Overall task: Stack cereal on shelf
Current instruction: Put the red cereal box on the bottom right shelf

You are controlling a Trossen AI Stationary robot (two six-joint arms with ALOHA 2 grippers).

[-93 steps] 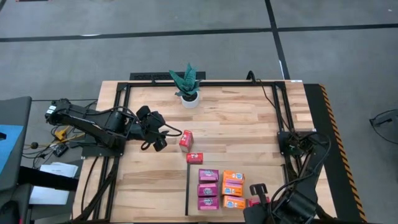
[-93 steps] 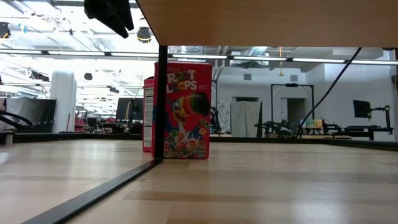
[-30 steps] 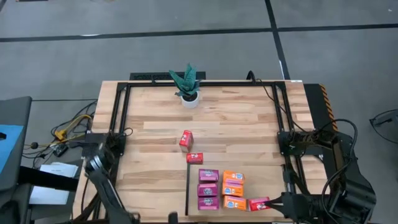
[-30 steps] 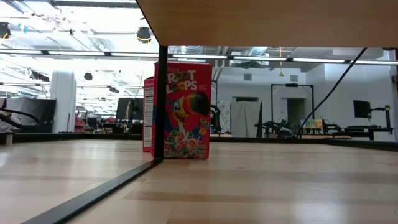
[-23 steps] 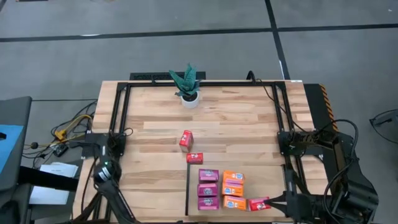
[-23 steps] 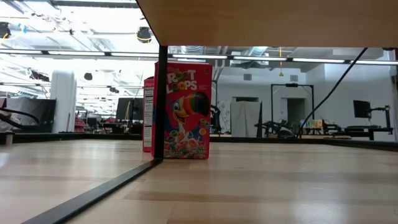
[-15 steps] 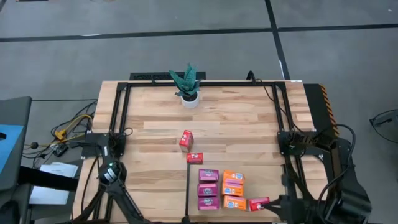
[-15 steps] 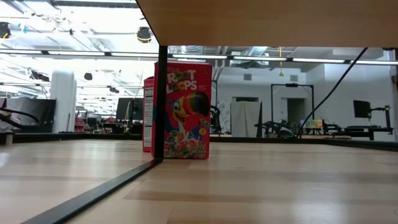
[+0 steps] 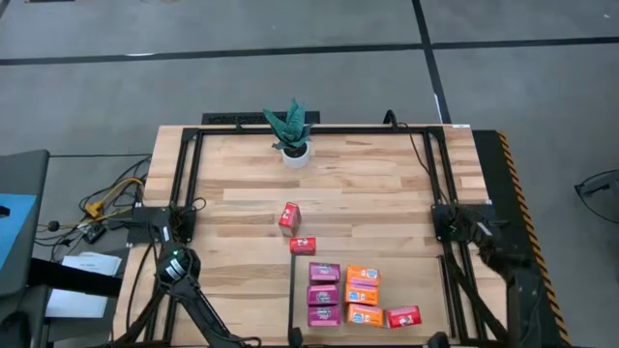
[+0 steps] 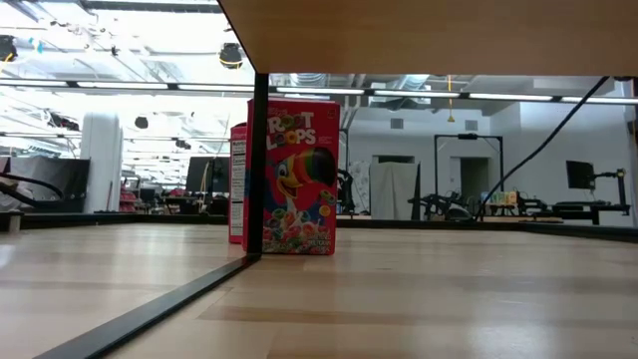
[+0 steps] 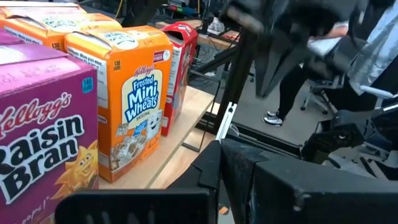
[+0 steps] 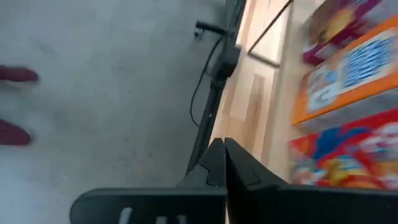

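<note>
both sets of fingers are sitting closed and empty; next pick should be squaring up on the upright red box [image 9: 288,217], then setting it beside the red box [image 9: 402,316] on the shelf [image 9: 416,280]

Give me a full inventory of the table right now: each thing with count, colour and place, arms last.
Purple cereal boxes: three, magenta-purple, one column on the shelf.
Orange cereal boxes: three, orange, column just right of the purple ones.
Red cereal box: one, standing at the shelf's near right, beside the orange column.
Red cereal boxes: two, mid-table off the shelf; one farther back, the other just beyond the shelf's far edge.
Shelf: one, light wood with black edging, near right part of the table.
Potted plant: one, green in a white pot, far edge.
Table: one, slatted wood.
Left gripper: shut, at the near edge, empty.
Right gripper: shut, off the near right edge, empty.
</note>
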